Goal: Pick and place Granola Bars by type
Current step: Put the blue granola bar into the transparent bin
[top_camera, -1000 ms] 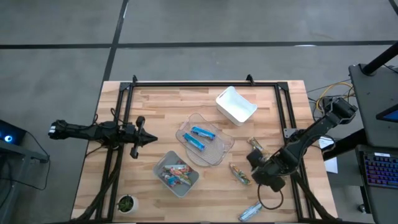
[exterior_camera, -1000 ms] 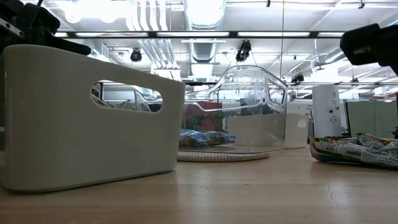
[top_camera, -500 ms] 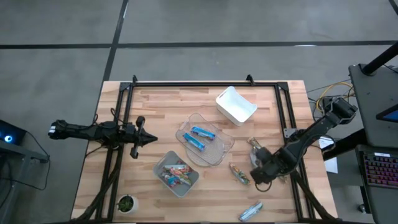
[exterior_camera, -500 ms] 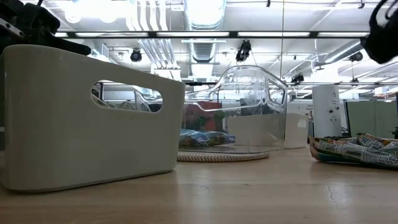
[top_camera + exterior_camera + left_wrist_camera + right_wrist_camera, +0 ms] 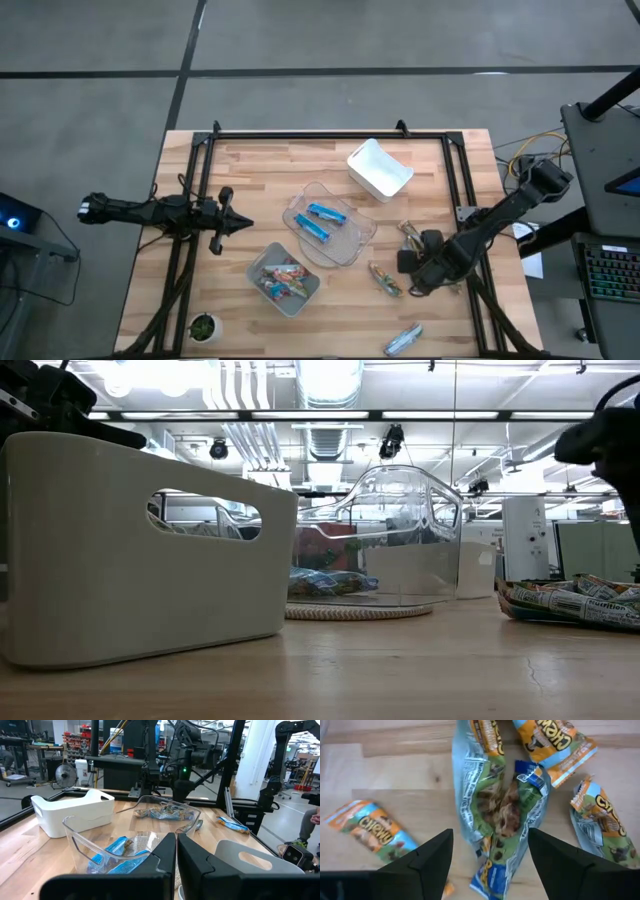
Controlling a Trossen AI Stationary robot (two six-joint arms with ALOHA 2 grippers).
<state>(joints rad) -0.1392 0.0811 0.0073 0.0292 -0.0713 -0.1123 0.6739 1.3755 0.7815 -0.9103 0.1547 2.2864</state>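
- Right now my right gripper (image 5: 408,262) sits at the lower right of the high view, fingers spread wide, hovering over a green-wrapped granola bar (image 5: 496,805) that lies flat on the table (image 5: 250,165) between the two fingers in the right wrist view.
- Two other bars crowd it: an orange bar (image 5: 554,742) touching its upper end and another bar (image 5: 597,822) just beside it at right. If I close carelessly, I judge a finger could catch a neighbour and drag two kinds at once.
- Flat and shiny, that wrapper may slip or crumple instead of lifting.
- Another orange bar (image 5: 372,830) lies apart at left; it looks safe.
- Sorting mistakes are the other risk: blue bars (image 5: 318,220) lie in the clear bin (image 5: 358,240) at centre, mixed reddish ones fill the grey bin (image 5: 255,268) lower left of it, and the white bin (image 5: 380,168) is above. A wrong bin spoils the sort.
- My left gripper (image 5: 240,224) waits at the left edge, fingers pressed nearly together, well clear.
- One stray bar (image 5: 403,340) near the bottom edge could get knocked off.
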